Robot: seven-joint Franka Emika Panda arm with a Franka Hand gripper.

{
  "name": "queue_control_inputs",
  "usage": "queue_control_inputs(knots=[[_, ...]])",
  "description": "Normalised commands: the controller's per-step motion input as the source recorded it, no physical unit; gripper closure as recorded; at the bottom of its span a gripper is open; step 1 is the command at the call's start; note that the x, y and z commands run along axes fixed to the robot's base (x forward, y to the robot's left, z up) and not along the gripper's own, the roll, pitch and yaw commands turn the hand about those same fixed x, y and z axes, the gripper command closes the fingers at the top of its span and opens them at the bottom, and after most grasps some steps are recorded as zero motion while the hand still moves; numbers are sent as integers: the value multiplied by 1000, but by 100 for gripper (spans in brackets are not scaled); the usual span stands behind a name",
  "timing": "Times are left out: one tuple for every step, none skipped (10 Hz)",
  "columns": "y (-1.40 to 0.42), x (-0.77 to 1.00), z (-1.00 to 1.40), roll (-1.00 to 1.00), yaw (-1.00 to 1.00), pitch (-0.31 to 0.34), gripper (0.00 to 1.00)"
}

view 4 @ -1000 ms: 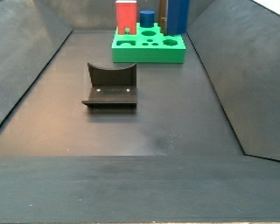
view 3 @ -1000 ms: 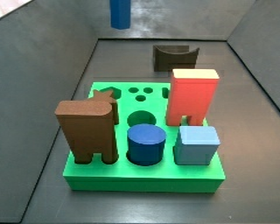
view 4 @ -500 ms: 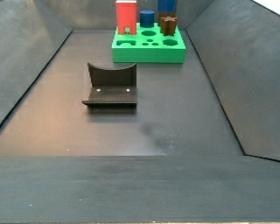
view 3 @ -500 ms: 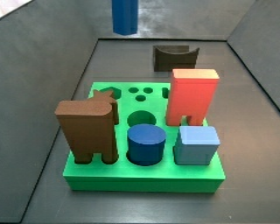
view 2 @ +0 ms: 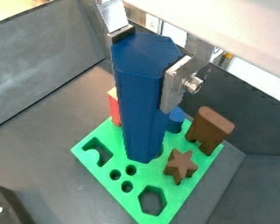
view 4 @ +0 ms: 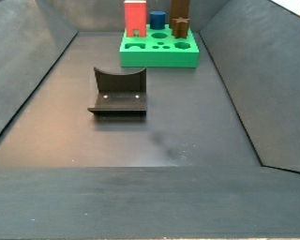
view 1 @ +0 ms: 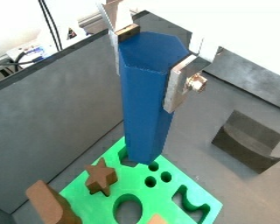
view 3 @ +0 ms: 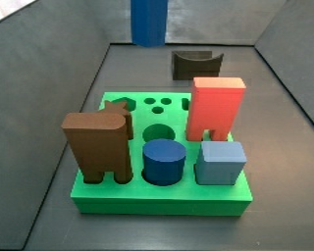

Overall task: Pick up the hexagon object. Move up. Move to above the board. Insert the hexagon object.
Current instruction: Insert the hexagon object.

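Gripper (view 1: 152, 54) clamped on hexagon object (view 1: 149, 96), silver plates pressed against opposite facets near its upper end, in both wrist views. Prism upright, hanging above board (view 2: 101, 150), lower end over the hole side of the green slab, not yet in any hole. Visible in a side view as a blue column (view 3: 148, 22) at 12 o'clock, above the far edge. On board: red block (view 3: 216, 108), brown block (view 3: 98, 145), dark-blue cylinder (view 3: 164, 162), light-blue cube (view 3: 222, 163). Dark grey arch block (view 4: 117, 91) well apart on floor.

Gripper (view 1: 154, 54) aloft, fingers (view 1: 181, 85) clamped on a blue piece.
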Motion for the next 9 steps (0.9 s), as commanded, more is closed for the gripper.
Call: queue_control_inputs(knots=[[0,0,0,-4,0,0,100],[20,-11,0,0,0,0,100],[149,-114,-94,59,0,0,100],[151,-120,-263,159,0,0,100],[174,-171,-377,164,0,-49,100],[160,-186,-494,63,0,-120,100],[94,-140,-614,0,0,-184,100],[74,-231,-651,0,0,-236,100],[100,-140,-666,0,0,-216,100]])
